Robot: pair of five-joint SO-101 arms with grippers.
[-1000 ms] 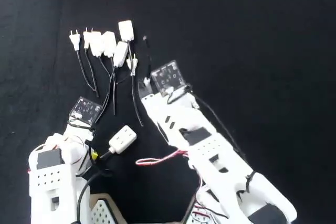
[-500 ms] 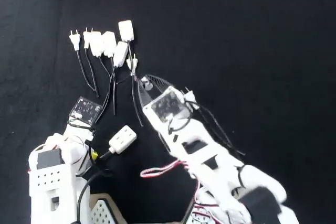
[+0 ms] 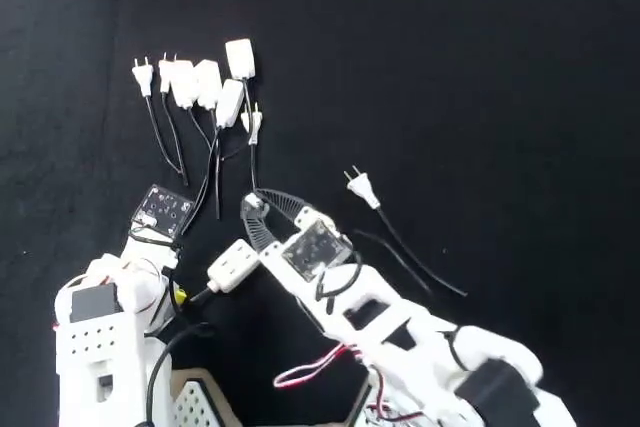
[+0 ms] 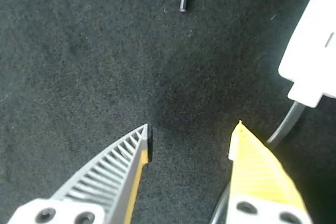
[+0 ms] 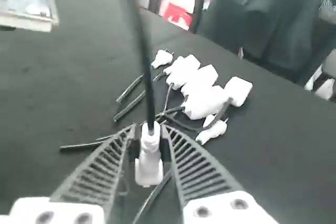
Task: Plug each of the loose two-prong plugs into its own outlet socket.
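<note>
Plug (image 5: 148, 162) pinched in right end effector (image 5: 148, 132) has travelled back toward outlet socket (image 3: 233, 265); left end effector (image 4: 192, 126) spread.

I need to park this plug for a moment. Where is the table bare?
The widest bare cloth is the table's right side in the high view, beyond the loose plug and its cord. Another patch lies left of the plug cluster. Crowded: between that cluster and the outlet socket, where cords run and the held plug sits in the right gripper.

the plug (image 5: 148, 158) is white, its cord (image 5: 143, 66) and the table (image 5: 63, 87) black.
</note>
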